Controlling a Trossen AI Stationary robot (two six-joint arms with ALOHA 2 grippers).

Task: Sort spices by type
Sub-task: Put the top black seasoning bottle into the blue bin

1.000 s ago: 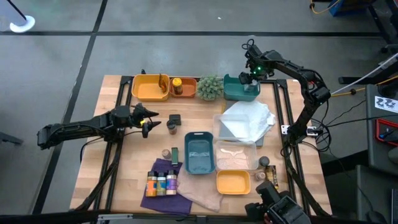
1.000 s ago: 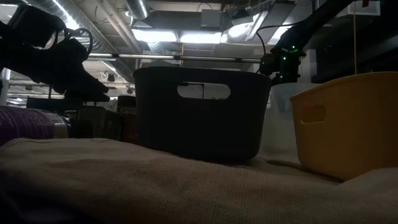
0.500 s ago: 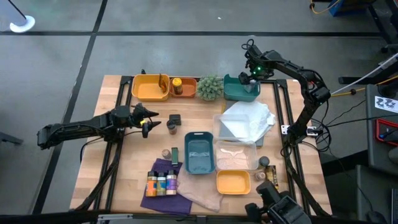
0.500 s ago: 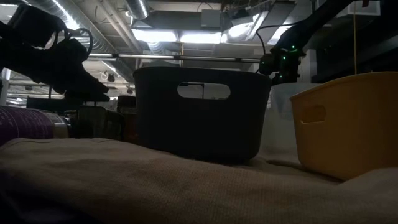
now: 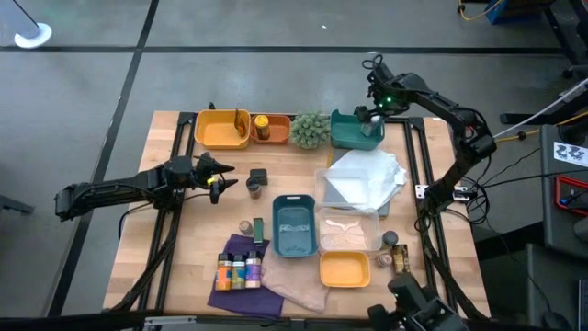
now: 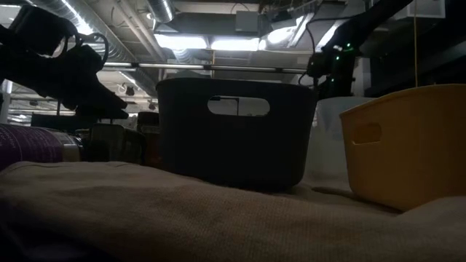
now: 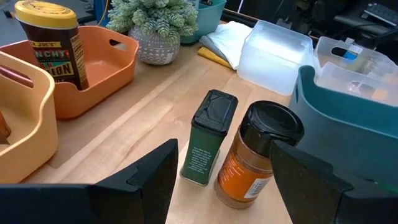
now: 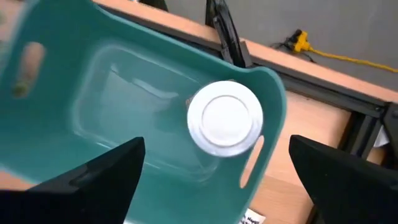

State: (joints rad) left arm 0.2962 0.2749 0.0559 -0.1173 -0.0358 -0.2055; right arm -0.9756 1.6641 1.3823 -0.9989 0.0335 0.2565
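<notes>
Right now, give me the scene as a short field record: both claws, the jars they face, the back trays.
right claw: open, above the teal tray at the table's back right
white-lidded jar: upright in the teal tray, not held
left claw: open, empty, low over the table's left side
ahead of left claw: green tin and orange spice jar, upright, side by side
orange tray: holds one yellow-lidded jar

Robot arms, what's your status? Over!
Right gripper open above the white-lidded jar standing in the teal tray. Left gripper open, facing green tin and orange jar. Nothing blocking.
</notes>
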